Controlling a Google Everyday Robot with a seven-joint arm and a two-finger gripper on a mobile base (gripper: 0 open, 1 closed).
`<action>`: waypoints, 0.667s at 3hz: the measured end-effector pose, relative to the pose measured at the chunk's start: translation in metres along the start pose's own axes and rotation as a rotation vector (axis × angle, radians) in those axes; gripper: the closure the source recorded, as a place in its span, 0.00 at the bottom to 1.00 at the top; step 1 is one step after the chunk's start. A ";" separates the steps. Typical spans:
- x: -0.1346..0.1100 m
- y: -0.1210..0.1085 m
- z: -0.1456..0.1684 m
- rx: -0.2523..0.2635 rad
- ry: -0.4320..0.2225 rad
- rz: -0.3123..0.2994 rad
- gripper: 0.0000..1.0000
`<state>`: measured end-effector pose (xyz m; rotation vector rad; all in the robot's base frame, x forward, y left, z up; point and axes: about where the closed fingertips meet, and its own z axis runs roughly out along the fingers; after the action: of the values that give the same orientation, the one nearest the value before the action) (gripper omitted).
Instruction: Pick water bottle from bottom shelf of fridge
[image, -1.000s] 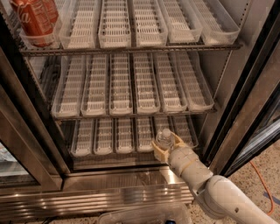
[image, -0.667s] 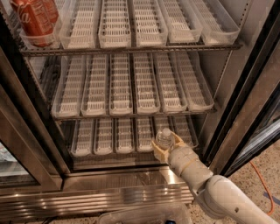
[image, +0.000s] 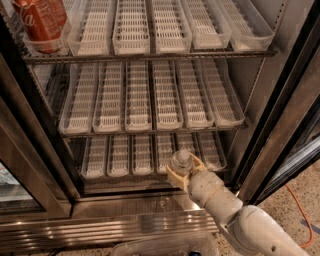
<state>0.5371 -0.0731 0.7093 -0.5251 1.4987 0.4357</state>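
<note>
**Bottle could slip or snag on the way out**

The gripper (image: 184, 171) is at the front edge of the bottom shelf (image: 120, 161), reaching into the fridge (image: 261, 100) from the lower right. It sits right around the water bottle (image: 181, 159). The bottle is held in the gripper, in front of the right-hand trays. The gripper has clamped on the bottle, though I cannot tell how firmly.

That uncertainty is the main risk. If the hold is loose or off-centre, pulling back would probably tip the bottle or leave it behind. The thin, ribbed plastic looks likely to buckle under a hard squeeze, and the bottle could then slide out of the grip.

The space is also tight. The middle rack (image: 150, 127) hangs close above the cap, so lifting straight up may knock the bottle against it. A low, flat pull could instead drag the base over the tray lip and the steel sill (image: 125, 202), twisting it free. The arm (image: 235, 215) comes in at an angle near the right side of the frame, and a wide swing on the way out may clip it.
</note>
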 end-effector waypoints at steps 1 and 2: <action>-0.003 0.008 -0.003 -0.019 -0.015 0.008 1.00; -0.007 0.019 -0.010 -0.042 -0.038 0.021 1.00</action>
<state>0.5182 -0.0630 0.7155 -0.5318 1.4621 0.4921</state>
